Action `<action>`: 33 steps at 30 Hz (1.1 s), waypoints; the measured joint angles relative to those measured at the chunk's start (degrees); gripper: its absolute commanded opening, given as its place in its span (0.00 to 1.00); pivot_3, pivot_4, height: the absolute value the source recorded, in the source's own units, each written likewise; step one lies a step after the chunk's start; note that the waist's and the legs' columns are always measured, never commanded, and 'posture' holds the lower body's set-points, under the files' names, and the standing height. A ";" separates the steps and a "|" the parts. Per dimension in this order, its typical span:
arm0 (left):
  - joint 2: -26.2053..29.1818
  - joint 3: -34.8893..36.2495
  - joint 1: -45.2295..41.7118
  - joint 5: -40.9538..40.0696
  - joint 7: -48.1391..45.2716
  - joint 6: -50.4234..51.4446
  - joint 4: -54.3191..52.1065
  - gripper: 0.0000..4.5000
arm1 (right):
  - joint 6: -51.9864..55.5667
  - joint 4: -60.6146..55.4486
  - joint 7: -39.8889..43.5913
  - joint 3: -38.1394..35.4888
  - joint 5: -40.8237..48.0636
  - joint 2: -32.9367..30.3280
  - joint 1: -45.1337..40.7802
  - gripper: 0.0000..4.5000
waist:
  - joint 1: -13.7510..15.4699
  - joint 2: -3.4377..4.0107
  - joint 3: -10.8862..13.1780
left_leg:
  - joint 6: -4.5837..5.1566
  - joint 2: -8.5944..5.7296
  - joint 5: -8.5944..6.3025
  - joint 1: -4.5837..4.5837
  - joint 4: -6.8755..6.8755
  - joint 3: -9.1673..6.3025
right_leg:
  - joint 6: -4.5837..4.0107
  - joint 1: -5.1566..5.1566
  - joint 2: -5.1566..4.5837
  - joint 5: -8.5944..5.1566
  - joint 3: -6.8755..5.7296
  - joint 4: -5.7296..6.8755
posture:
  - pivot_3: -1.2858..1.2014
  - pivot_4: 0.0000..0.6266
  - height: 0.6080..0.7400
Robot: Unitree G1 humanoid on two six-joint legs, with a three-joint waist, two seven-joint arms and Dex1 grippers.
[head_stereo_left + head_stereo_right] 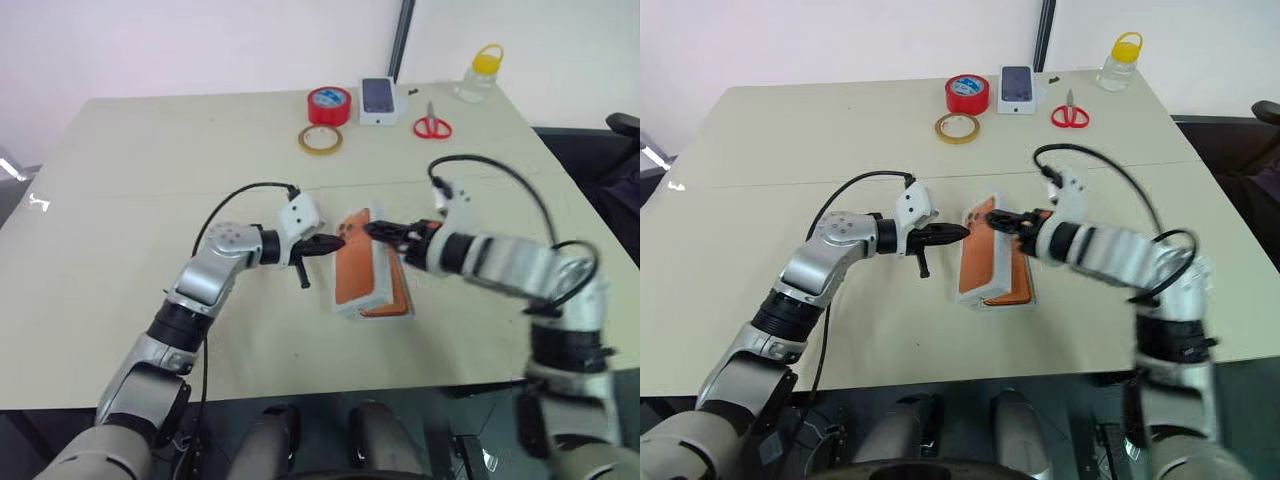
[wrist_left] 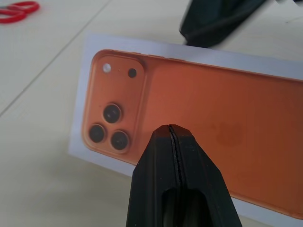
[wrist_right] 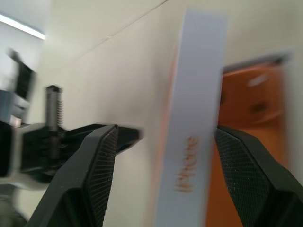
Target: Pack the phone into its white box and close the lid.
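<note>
Near the table's middle the lid (image 1: 358,268) sits tilted over the white box (image 1: 375,312), the orange phone (image 3: 251,109) inside. Right gripper (image 3: 165,142) stands open astride the lid's edge; left gripper (image 2: 173,130) is closed, empty, beside its picture face. To seat it well, I would square the lid's edges first, then press flat.

The lid (image 2: 199,127) is smooth white card, its printed orange face satin with a soft sheen; its side wall (image 3: 196,127) is matt white with orange lettering. The left gripper (image 2: 173,137) has smooth, faintly glossy black plastic fingers. The right gripper (image 3: 163,156) has black pads (image 3: 102,165) with a fine knurled grain. The table (image 1: 150,180) is matt cream laminate. At its twelve o'clock edge lie glossy red tape (image 1: 329,104) and red plastic-handled scissors (image 1: 432,125).
</note>
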 measured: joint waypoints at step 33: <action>1.46 -3.86 -3.19 7.25 -2.27 1.12 8.30 0.00 | -5.76 -17.65 67.22 31.42 -81.15 -13.57 -2.33 0.01 | 1.51 -0.02 0.06 | -0.31 -0.06 0.16 -0.17 0.09 0.03 | 0.03 -0.17 -0.09 0.00 0.05 -0.06 | 0.52 0.24 1.00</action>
